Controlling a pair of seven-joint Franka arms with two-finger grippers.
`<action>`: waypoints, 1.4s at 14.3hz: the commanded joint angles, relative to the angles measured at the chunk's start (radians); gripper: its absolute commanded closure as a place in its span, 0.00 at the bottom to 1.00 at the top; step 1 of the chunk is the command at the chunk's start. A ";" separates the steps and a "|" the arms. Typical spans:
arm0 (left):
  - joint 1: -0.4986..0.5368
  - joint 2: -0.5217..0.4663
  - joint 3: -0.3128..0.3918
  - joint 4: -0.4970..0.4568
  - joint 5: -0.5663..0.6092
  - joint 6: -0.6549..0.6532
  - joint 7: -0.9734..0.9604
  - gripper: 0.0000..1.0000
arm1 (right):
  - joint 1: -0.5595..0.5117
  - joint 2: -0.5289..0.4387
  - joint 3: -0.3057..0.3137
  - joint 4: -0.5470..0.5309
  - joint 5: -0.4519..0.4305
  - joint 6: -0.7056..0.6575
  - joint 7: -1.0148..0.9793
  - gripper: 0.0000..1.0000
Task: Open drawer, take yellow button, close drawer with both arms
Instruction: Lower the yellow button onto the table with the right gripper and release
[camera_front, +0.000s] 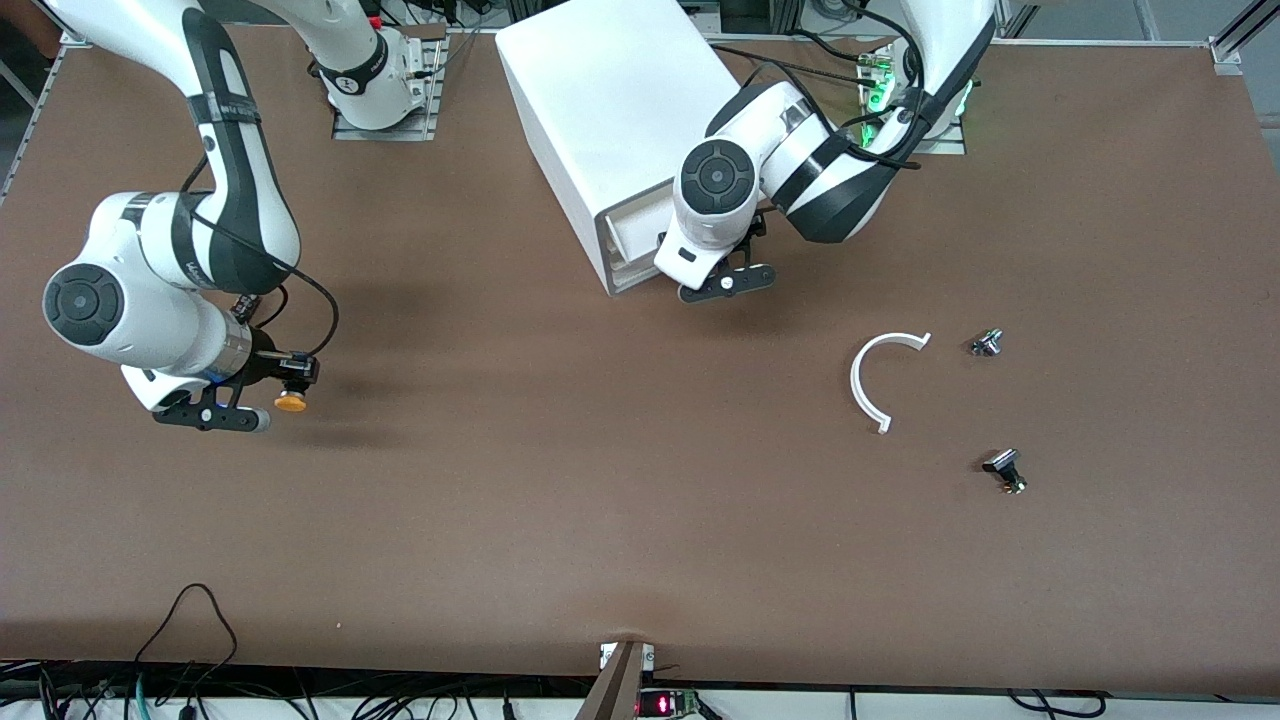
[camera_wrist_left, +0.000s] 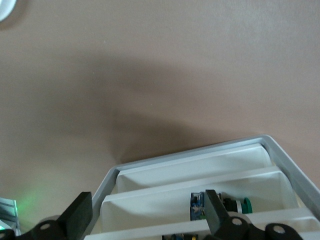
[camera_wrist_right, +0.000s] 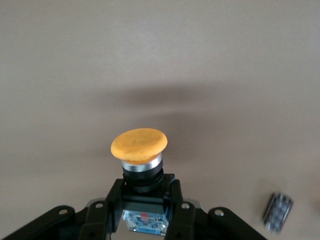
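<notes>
1. Front view: the right gripper, black and two-fingered on its white jointed arm, hangs over bare brown tabletop toward the right arm's end of the desk, roughly midway between the robots' edge and the camera's edge.
2. Its fingers are clamped on the small push button with the round orange-yellow mushroom cap; the right wrist view shows the black-and-blue body pinched between them, a silver ring under the cap, the cap pointing away from the wrist.
3. A small dark ribbed piece lies on the table in that same wrist view; what it is I cannot tell.
4. The white box-shaped cabinet stands near the middle of the robots' edge, turned at an angle, its wide shallow white drawer pulled out a little.
5. The left gripper hovers at the drawer's front; in the left wrist view its black fingers stand wide apart, holding nothing.
6. Below them the white compartments hold a blue part and a green-capped part.
7. Toward the left arm's end lie a white curved plastic strip and two small dark components.
8. No readable lettering anywhere.
</notes>
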 joint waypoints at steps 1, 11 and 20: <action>-0.004 -0.028 -0.019 -0.025 -0.037 -0.020 -0.021 0.01 | 0.008 -0.037 -0.036 -0.207 -0.009 0.239 -0.091 1.00; -0.050 -0.022 -0.050 -0.024 -0.080 -0.020 -0.031 0.01 | -0.033 0.066 -0.045 -0.332 0.052 0.499 -0.162 0.24; 0.045 -0.026 -0.041 0.028 -0.069 -0.070 0.024 0.01 | 0.012 -0.067 -0.039 -0.254 0.045 0.386 -0.182 0.01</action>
